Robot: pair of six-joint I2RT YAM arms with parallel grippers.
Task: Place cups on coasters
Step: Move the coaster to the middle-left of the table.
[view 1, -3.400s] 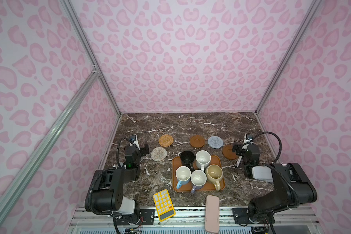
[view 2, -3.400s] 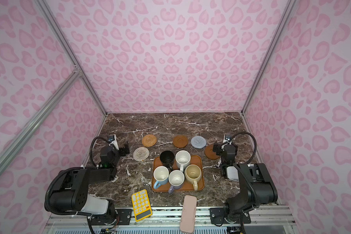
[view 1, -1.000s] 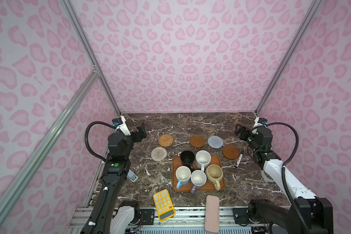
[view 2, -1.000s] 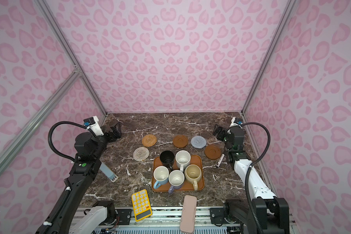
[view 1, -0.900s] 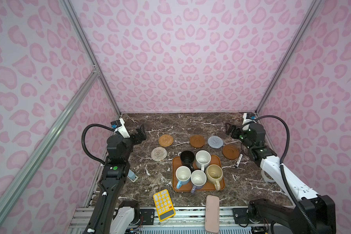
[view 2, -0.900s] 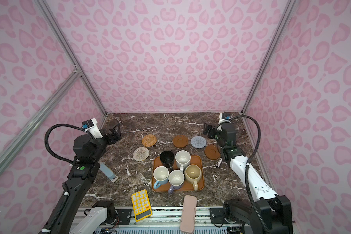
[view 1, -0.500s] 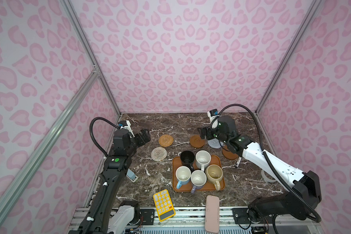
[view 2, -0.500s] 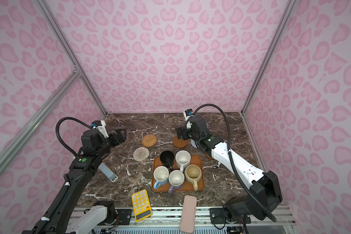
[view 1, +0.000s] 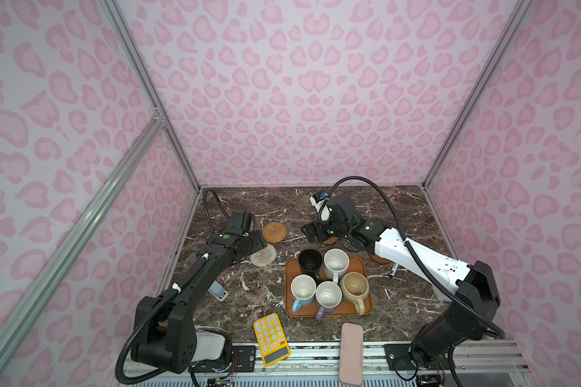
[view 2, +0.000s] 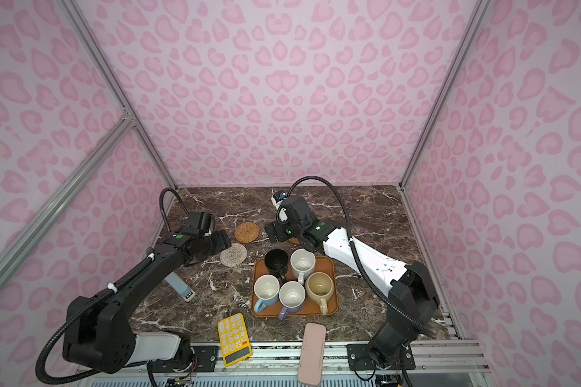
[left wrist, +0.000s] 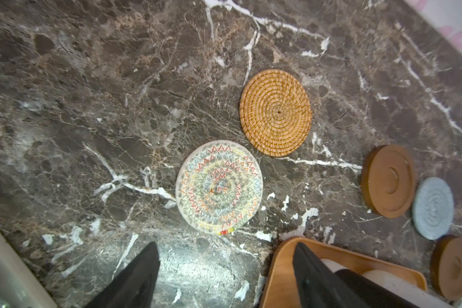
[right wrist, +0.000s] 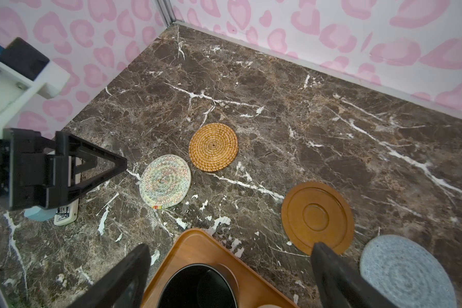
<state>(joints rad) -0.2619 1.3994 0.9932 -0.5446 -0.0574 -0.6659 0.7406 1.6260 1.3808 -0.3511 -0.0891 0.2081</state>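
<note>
Five cups stand on an orange-brown tray [view 1: 366,310]: black [view 1: 310,261], speckled white [view 1: 336,263], light-blue [view 1: 303,289], lavender [view 1: 328,295] and beige [view 1: 354,288]. On the marble lie the coasters: tan rattan [view 1: 274,231], cream woven [view 1: 264,256], brown wooden [right wrist: 318,217], grey-blue [right wrist: 406,272] and a second brown one [left wrist: 451,266]. My left gripper [view 1: 254,243] hangs open beside the cream coaster [left wrist: 219,186], holding nothing. My right gripper [right wrist: 230,266] is open above the tray's far corner, over the black cup [right wrist: 198,286].
Near the front edge lie a yellow calculator [view 1: 271,338] and a pink case [view 1: 351,353]. A small white-and-blue device [view 1: 218,291] sits under the left arm, and a pen [view 1: 393,269] lies right of the tray. Pink walls close in three sides.
The right arm has swung in from the right wall to the tray's far corner. The left arm has come up slightly and in towards the cream coaster, its jaws a little narrower.
</note>
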